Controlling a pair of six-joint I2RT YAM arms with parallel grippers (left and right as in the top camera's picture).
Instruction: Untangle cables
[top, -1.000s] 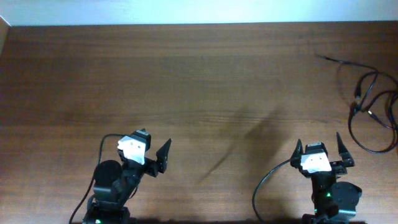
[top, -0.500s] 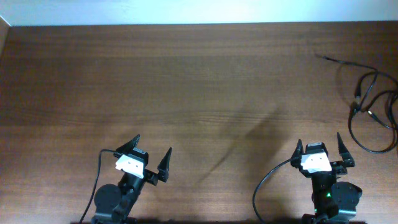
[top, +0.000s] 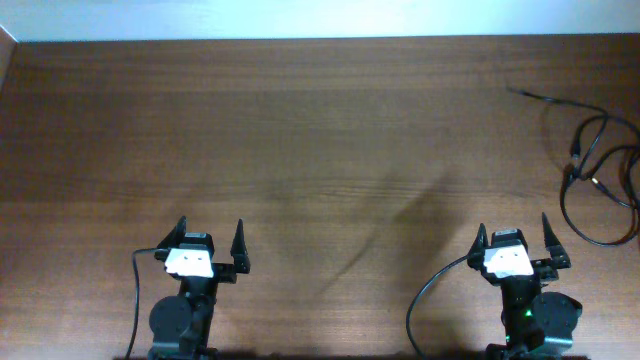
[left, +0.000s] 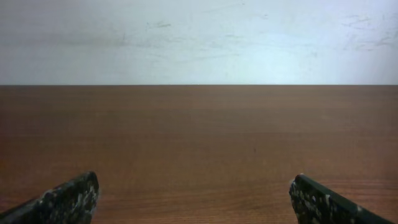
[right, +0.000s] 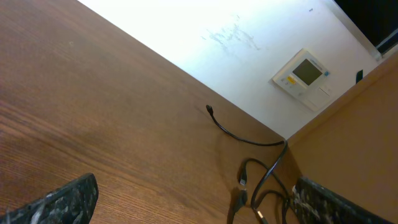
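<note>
The cables (top: 597, 165) are thin black cords looped loosely at the table's far right edge, with small pale plug tips. They also show in the right wrist view (right: 261, 180), ahead and to the right of the fingers. My left gripper (top: 210, 238) is open and empty at the front left; its view shows only bare table between the fingertips (left: 193, 193). My right gripper (top: 512, 231) is open and empty at the front right, well short of the cables; its fingertips frame the lower part of its own view (right: 196, 196).
The brown wooden table (top: 300, 130) ends at a white wall at the back. A white wall panel with a screen (right: 301, 78) shows in the right wrist view. Thicker black arm cords (top: 425, 295) trail by each arm's base.
My left arm has swung to the left and turned so its gripper points straight ahead. The right arm and the cables have not moved.
</note>
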